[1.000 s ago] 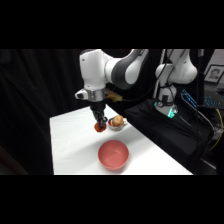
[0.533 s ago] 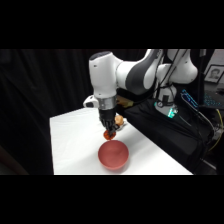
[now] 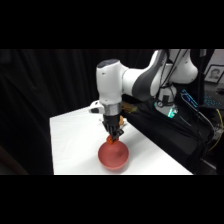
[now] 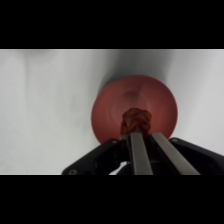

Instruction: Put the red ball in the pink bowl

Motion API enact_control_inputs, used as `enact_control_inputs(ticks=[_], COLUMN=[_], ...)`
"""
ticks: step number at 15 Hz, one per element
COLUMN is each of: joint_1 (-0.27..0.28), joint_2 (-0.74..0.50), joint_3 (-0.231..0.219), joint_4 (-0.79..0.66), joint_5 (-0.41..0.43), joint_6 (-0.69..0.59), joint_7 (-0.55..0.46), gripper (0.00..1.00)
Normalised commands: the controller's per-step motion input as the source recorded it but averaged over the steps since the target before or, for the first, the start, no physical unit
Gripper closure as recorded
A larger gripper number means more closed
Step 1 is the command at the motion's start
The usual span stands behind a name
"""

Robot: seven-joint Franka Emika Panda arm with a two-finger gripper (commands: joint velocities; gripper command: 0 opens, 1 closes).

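The pink bowl [image 3: 114, 156] stands near the table's front edge, wide and smooth inside; in the wrist view the pink bowl [image 4: 112, 107] lies directly below the fingers. The gripper [image 3: 113, 140] hangs just above the bowl's rim, shut on the red ball [image 3: 111, 141], a small red-orange lump at the fingertips. In the wrist view the gripper [image 4: 136, 123] holds the red ball [image 4: 136, 120] over the bowl's middle, with the two fingers close together against it.
The white table [image 3: 75, 140] stretches left and back from the bowl. Dark cloth covers the right side beside the arm's base [image 3: 170, 107]. A small tan object [image 3: 131, 109] shows behind the arm.
The arm has carried the red ball from the back of the table forward, and it now hangs over the pink bowl, lower than before.
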Motion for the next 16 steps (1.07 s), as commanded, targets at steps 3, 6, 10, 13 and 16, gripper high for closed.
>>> enact_control_inputs(ticks=[3,6,10,13,16], joint_1=[0.016,0.025,0.029,0.023,0.014], joint_2=[0.07,0.1,0.11,0.11,0.06], joint_3=[0.012,0.017,0.013,-0.004,-0.012], joint_4=[-0.05,-0.01,0.03,0.11,0.13], joint_5=[-0.096,-0.091,-0.092,-0.089,-0.08], joint_6=[0.29,0.24,0.19,0.07,-0.05], joint_7=[0.01,0.02,0.03,0.05,0.05], gripper=[0.98,0.98,0.98,0.57,0.33])
